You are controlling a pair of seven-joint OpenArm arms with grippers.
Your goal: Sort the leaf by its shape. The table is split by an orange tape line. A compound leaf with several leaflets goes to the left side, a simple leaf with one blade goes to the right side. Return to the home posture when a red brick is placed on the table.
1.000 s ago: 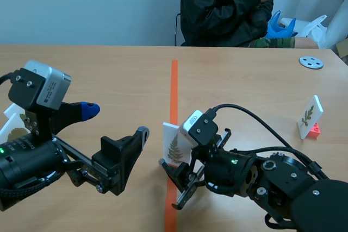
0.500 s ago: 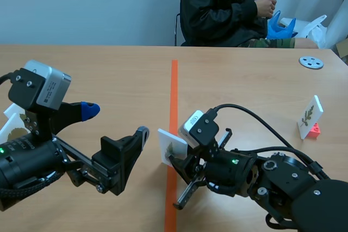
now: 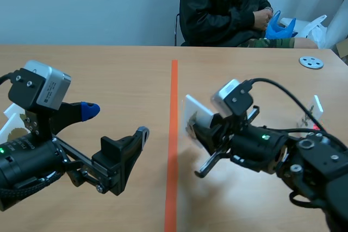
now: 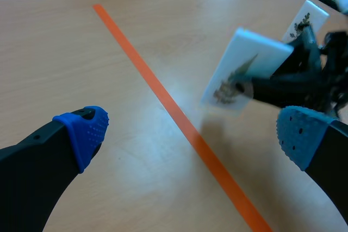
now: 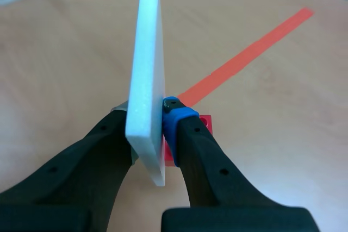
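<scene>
Gripping the white leaf card (image 3: 196, 111) between its pads, the right claw (image 3: 200, 129) holds it upright, lifted off the bench (image 3: 109, 69), just right of the orange tape line (image 3: 173, 96) in the middle of the frame. A second ago the card sat low on the line itself, near the bottom centre; it has since travelled up and to the right with the arm. From the right wrist the card shows edge-on, pinched between the two fingers. The left claw (image 3: 116, 120) hangs at lower left, fingers spread wide with nothing between them, unchanged. A second leaf card (image 3: 316, 104) stands near the right edge, partly behind the right arm. The person (image 3: 223, 4) at the top has lowered their hands.
</scene>
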